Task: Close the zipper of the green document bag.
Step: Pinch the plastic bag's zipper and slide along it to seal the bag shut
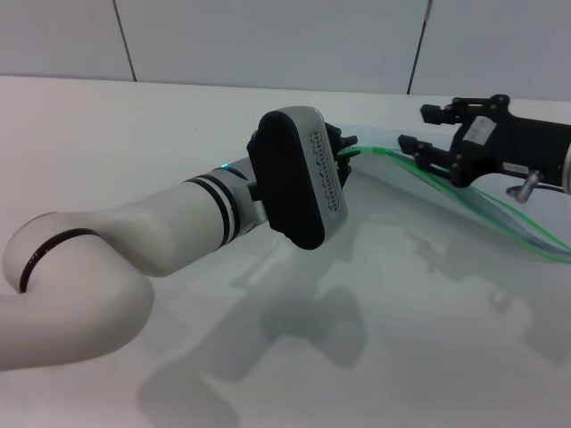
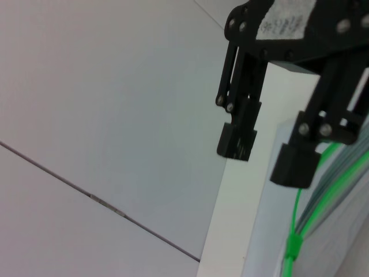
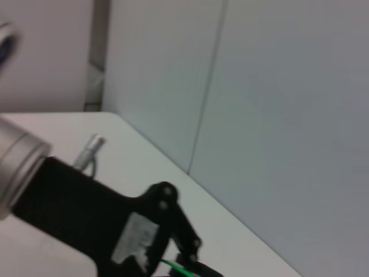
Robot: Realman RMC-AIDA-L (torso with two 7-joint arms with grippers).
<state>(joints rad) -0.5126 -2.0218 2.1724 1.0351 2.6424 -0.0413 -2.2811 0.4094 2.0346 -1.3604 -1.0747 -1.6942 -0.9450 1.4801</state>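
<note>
Zipper (image 1: 464, 194) sits between the two grippers, not closed yet as far as I can tell

Bag (image 1: 419, 205) is off to the right, its left end held up off the table, and its green strip runs long-ways from the left gripper (image 1: 343, 147) out toward the near right edge. Left gripper is right at the far end of the strip with a bit of green poking out at its tip, and though the wrist housing blocks most of its fingers, it's most likely pinching. Right gripper (image 1: 419, 127) hovers just above the strip a little further along, fingers spread and holding nothing; the left wrist view shows its two pads (image 2: 236, 140) apart with the green line below them. Slider (image 2: 292, 245) looks like the small green lump on the strip, so I'd guess the right arm is the nearer one to grab and pull it along that axis.
</note>
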